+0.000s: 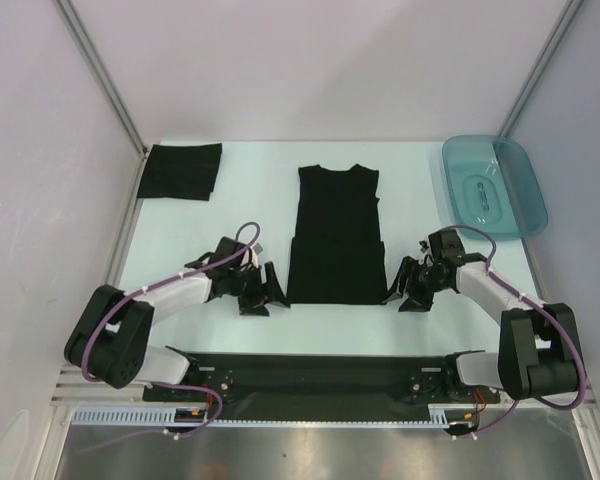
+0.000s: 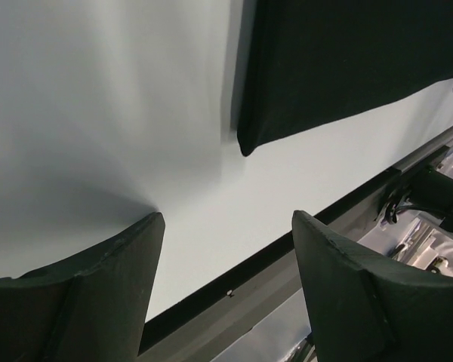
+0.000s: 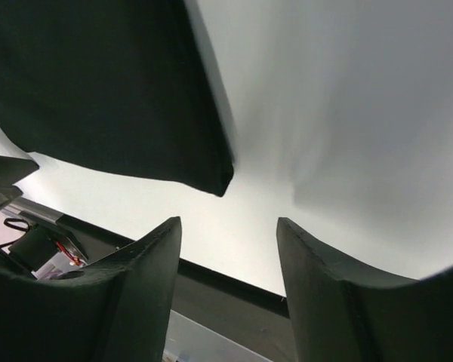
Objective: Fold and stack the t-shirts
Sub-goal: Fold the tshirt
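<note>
Black t-shirt [image 1: 336, 235] flat, sides folded in; left pincer [image 1: 263, 299], right pincer [image 1: 404, 299] both spread, flanking hem.

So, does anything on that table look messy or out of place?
Nothing much. The half-folded t-shirt lies flat in the middle; only its side edges look slightly stepped. The folded t-shirt and teal tray sit neatly at the far corners.

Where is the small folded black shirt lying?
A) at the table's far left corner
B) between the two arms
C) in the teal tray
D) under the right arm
A: the folded shirt lies at the far left corner, apart from the tray at the far right and the long shirt between the arms.
</note>
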Motion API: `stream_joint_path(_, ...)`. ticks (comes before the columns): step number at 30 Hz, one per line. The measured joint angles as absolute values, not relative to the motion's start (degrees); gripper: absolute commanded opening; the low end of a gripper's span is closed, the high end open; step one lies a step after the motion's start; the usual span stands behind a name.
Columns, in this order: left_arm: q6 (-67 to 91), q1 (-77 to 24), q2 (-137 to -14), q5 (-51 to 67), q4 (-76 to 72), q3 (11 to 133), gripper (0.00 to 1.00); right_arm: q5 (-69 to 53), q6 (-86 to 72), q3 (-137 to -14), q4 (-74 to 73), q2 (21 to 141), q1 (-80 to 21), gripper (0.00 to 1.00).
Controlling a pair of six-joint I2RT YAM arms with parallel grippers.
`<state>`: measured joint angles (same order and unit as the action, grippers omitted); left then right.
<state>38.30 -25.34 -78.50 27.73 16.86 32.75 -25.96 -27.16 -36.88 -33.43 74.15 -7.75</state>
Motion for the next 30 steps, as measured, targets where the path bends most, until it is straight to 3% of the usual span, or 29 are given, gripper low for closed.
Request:
stream_joint_path(6,40.7,-25.3,-81.4,28.5,13.9,33.6,0.68,-26.3,-28.4,-33.3,-28.7,74.9,-7.6,0.48)
stream_joint_path(13,42.2,-25.3,-84.8,27.7,13.1,35.7,0.56,-27.9,-30.1,-31.9,-23.4,77.2,-7.5,0.48)
stream_joint_path(30,49.2,-26.6,-87.3,25.8,9.0,36.1,0.51,-29.8,-33.0,-31.9,-17.7,79.7,-7.5,0.44)
